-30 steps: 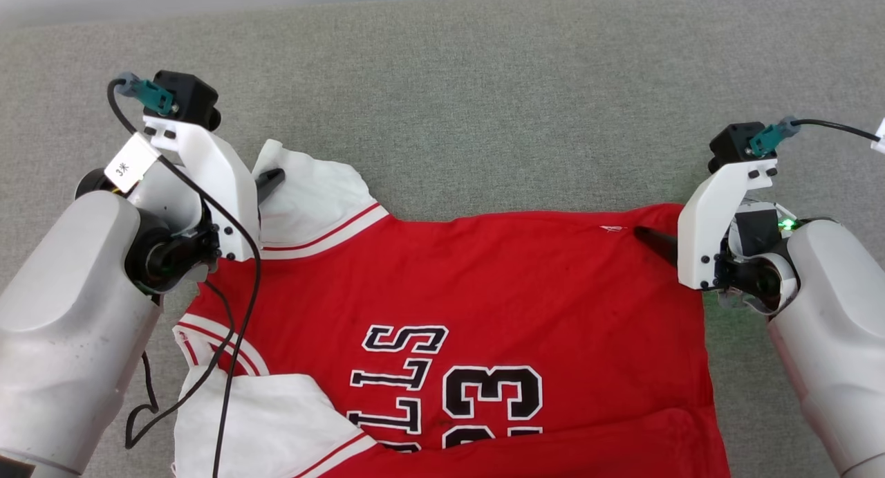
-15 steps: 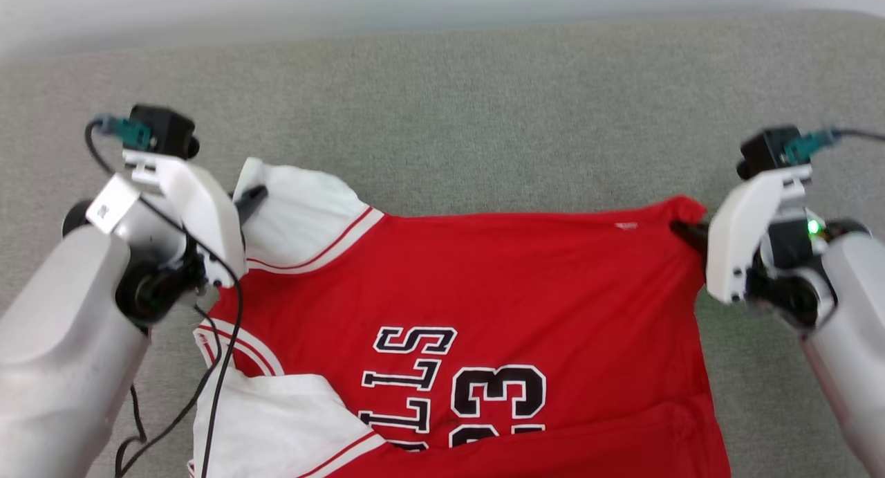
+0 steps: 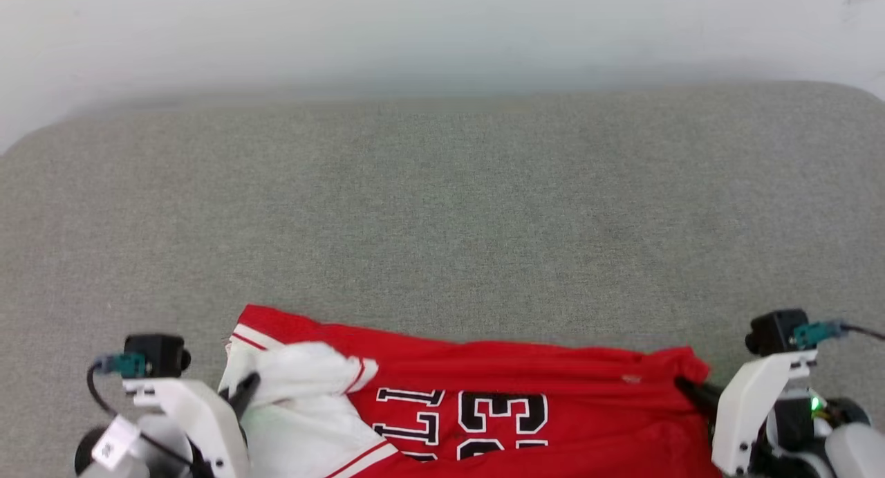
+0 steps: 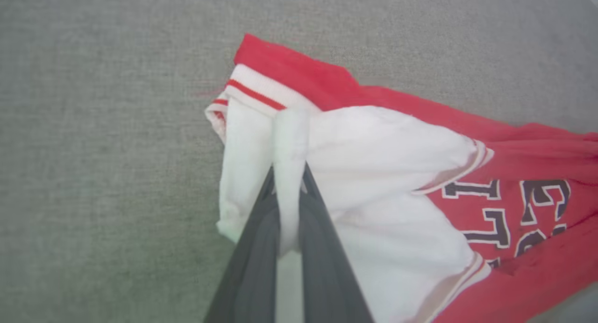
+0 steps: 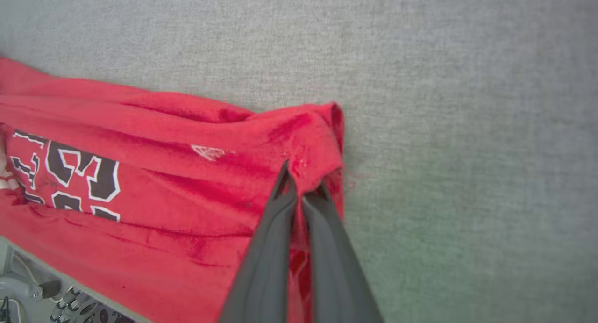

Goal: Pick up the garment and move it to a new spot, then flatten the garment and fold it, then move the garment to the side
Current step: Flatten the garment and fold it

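Note:
The garment (image 3: 525,374), a red jersey with white sleeves and black "23" lettering, hangs across the near edge of the grey surface, its far part bunched in a fold. My left gripper (image 3: 247,385) is shut on a pinch of the white sleeve (image 4: 289,140) at the lower left. My right gripper (image 3: 684,384) is shut on the red hem corner (image 5: 313,168) at the lower right, close to the small white logo (image 5: 208,151). The jersey is stretched between the two grippers, and its lower part runs off the bottom of the head view.
A wide grey fabric surface (image 3: 442,222) stretches beyond the jersey to a pale wall (image 3: 442,28) at the back. Part of the robot's base (image 5: 32,295) shows under the hanging cloth in the right wrist view.
The head camera has tilted up, so the whole scene sits lower. My left gripper keeps its hold, my right has closed on the hem, and both have drawn the jersey toward me; its far edge has bunched, and the left sleeve has folded over.

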Tool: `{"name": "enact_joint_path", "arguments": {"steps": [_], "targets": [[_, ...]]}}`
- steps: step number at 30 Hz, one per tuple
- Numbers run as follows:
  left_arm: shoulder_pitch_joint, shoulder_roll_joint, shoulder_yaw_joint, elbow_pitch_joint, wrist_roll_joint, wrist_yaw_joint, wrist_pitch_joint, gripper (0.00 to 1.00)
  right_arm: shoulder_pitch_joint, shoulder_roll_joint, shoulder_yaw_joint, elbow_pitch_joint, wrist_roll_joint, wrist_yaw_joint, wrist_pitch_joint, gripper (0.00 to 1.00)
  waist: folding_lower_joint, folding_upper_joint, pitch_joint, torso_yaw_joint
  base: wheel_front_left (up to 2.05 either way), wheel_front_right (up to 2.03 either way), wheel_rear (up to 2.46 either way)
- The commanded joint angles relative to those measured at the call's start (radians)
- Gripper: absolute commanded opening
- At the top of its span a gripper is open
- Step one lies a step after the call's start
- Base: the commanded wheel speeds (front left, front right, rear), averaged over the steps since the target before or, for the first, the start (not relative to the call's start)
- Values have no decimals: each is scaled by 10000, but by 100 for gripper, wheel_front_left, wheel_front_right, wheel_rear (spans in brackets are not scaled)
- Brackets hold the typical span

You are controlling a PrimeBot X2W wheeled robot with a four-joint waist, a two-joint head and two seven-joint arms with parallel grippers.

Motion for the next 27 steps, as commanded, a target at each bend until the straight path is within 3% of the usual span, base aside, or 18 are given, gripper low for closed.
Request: {"name": "enact_joint_path", "arguments": {"steps": [1, 6, 13, 14, 15, 16, 17, 18, 19, 27], "targets": [[513, 107, 116, -291, -74, 258, -221, 0, 464, 133, -170, -204, -181, -15, -36, 0, 1, 0, -111, 4, 0, 0, 0], [1975, 5, 251, -1002, -403, 871, -578, 0, 1487, 643, -678, -675, -442, -15, -148, 0, 1, 0, -227, 29, 0, 0, 0], [2944, -276, 97, -902, -727, 1037, -646, 0, 2457, 1201, -1332, -707, -905, -18, -452, 0, 1, 0, -322, 30, 0, 0, 0], [2971, -333, 13, -841, -714, 964, -638, 0, 2546, 1297, -1399, -679, -922, -18, -511, 21, 1, 0, -323, 34, 0, 0, 0], [2947, -405, -45, -755, -681, 937, -692, 0, 2631, 1380, -1421, -650, -943, -16, -579, 54, 1, 0, -330, 39, 0, 0, 0], [2912, -531, -110, -636, -686, 862, -714, 27, 2718, 1466, -1421, -634, -1006, -16, -666, 100, 1, 0, -341, 43, 0, 0, 0], [2868, -676, -179, -543, -734, 759, -745, 45, 2781, 1577, -1438, -648, -974, -16, -781, 100, 1, 0, -349, 49, 0, 0, 0], [2802, -778, -228, -446, -713, 712, -799, 95, 2822, 1633, -1451, -660, -997, -18, -946, 100, 1, 0, -366, 48, 0, 0, 0], [2752, -848, -250, -367, -642, 628, -910, 100, 2837, 1660, -1482, -667, -1039, -19, -1104, 100, 1, 0, -388, 44, 0, 0, 0], [2172, -1159, -65, -200, 273, 181, -2846, 100, 3203, 1932, -1923, -1625, -1127, -10, -2509, 100, 1, 0, -819, 35, 0, 0, 0]]}}
